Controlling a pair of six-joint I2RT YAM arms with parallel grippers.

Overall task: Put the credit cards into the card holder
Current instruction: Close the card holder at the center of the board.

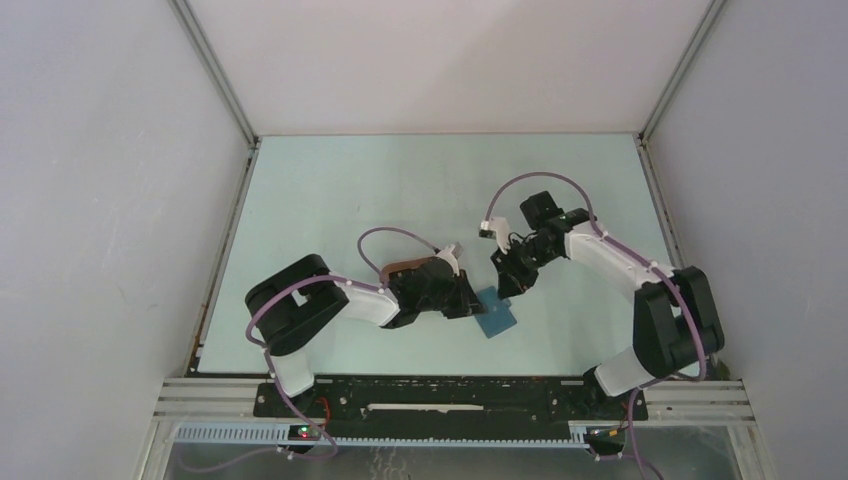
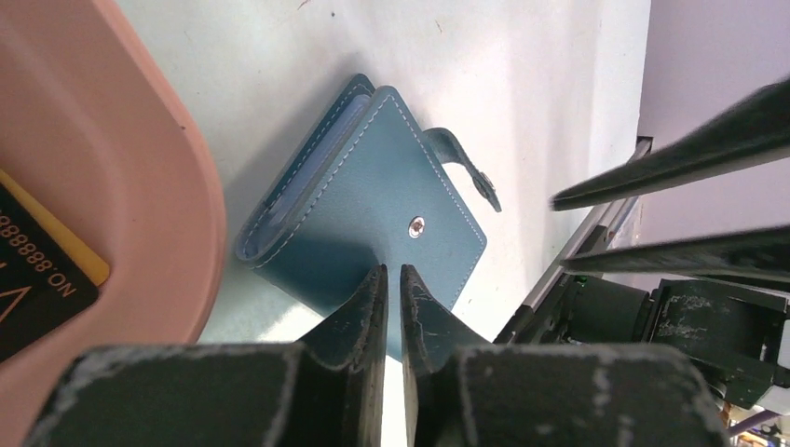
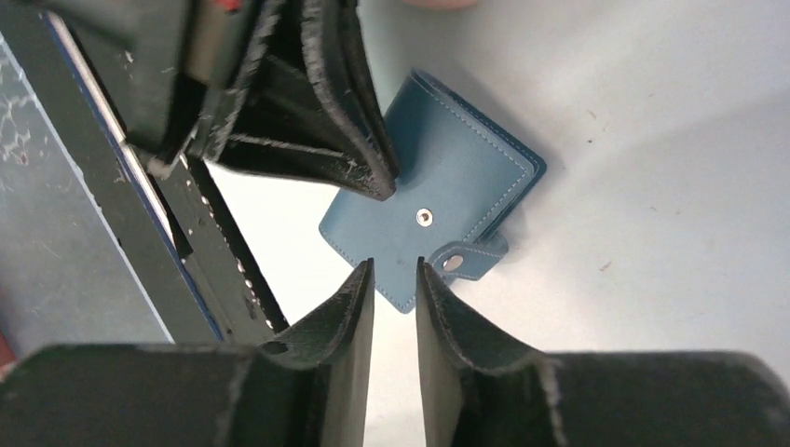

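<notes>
Both white-and-black arms reach inward, wrists bent downward, meeting near table centre. Left black two-finger gripper: fingers nearly together, thin slit between, nothing visibly clamped. Right black two-finger gripper: narrow gap, fingers apart, holding nothing.

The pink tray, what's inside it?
In the pink tray, the left wrist view shows a black card lying on an orange-tan card. The rest of the tray is out of frame.
</notes>
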